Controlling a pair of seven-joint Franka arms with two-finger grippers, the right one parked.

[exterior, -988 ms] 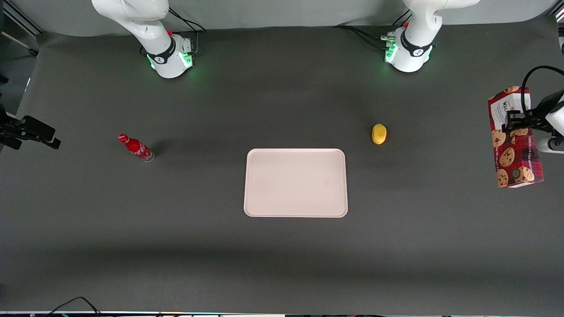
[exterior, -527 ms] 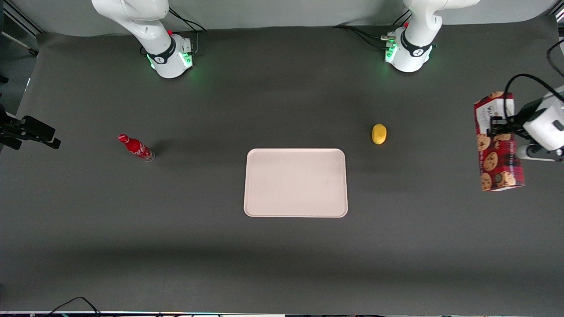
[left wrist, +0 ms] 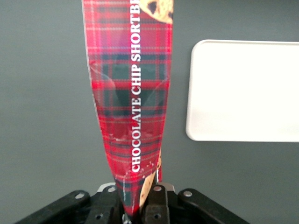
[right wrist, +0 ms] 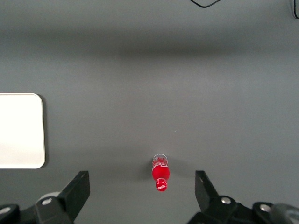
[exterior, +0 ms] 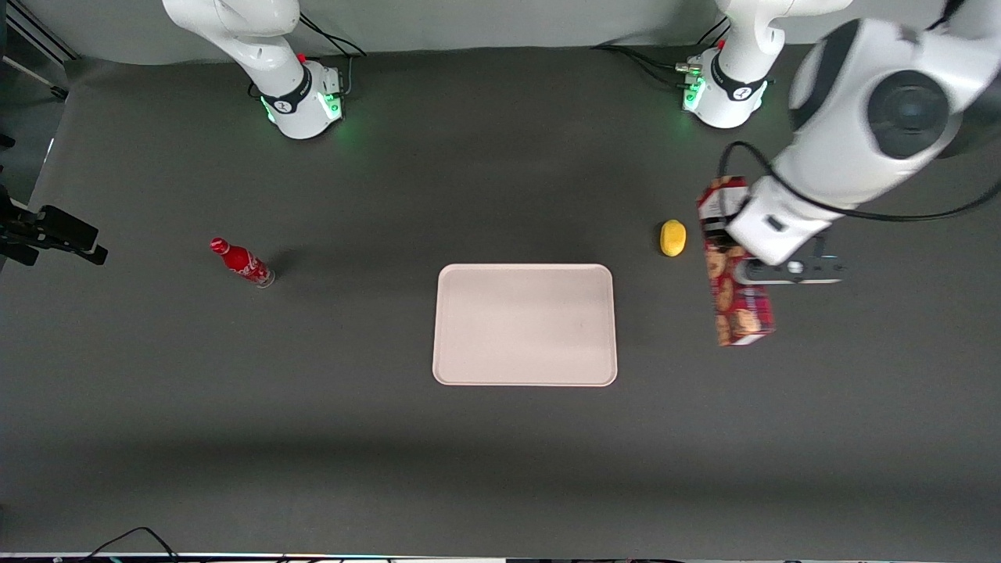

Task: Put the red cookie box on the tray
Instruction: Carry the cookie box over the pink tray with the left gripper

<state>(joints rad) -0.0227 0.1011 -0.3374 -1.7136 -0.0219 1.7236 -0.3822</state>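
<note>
**A:** How far along are you?

**B:** About halfway, by my judgement. Going across the front view: the small red bottle (exterior: 242,263) lies toward the parked arm's end of the worktop (exterior: 500,453), and it is not mine to touch. The tray (exterior: 525,324) sits in the middle, bare, with nothing on it. Next comes a yellow object (exterior: 672,238), just beside the tray's farther corner. Then my end effector (exterior: 731,234), pinched tight on the red cookie box (exterior: 739,305), which hangs above the worktop between the yellow object and the working arm's end. So 1 step is done, the pick; 2 are left, as I judge it: carry the box over the tray, then set it down and let go.

**A:** And the box itself?

**B:** Long and narrow, red tartan, with cookie pictures and a white label at the end nearest my grip. From my wrist camera the box (left wrist: 133,93) shows "CHOCOLATE CHIP SHORTBREAD" lettering along its edge. My fingers (left wrist: 156,203) squeeze that end, and the cardboard looks slightly creased there. The tray (left wrist: 245,91) lies off to the side, not under the box.
</note>
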